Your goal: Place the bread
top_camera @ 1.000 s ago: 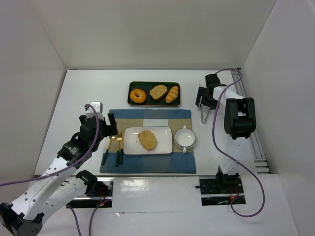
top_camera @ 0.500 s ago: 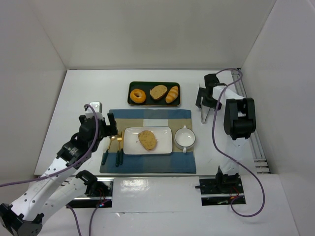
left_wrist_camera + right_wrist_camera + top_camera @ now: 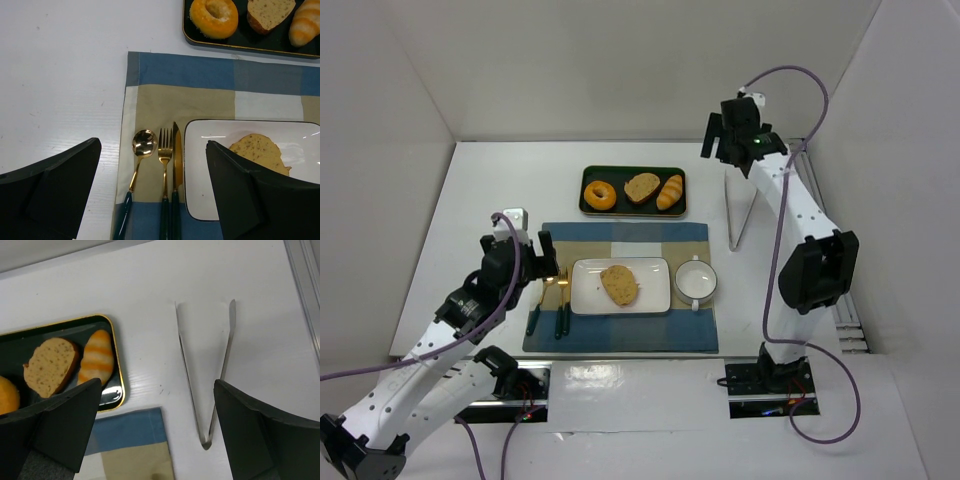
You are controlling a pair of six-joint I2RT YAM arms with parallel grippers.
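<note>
The bread (image 3: 619, 284) is a tan, speckled oval slice lying flat on the white rectangular plate (image 3: 655, 300). Its edge shows beside the right-hand finger in the left wrist view (image 3: 259, 151). My left gripper (image 3: 535, 262) hangs open over the gold cutlery (image 3: 165, 160), left of the plate, holding nothing (image 3: 155, 197). Raised near the back wall, my right gripper (image 3: 732, 150) is open and empty (image 3: 157, 440). Below it, metal tongs (image 3: 205, 442) lie on the table.
A dark tray (image 3: 632, 211) at the back holds a doughnut (image 3: 599, 194), a rounder slice (image 3: 642, 187) and a croissant roll (image 3: 670, 191). A white cup (image 3: 696, 281) stands right of the plate on the checked placemat (image 3: 620, 335). The tongs (image 3: 733, 244) lie right of the mat.
My right arm has lifted and swung back away from the tongs, which stay on the table. Its jaws have opened wider. The left arm and the bread have not moved.
</note>
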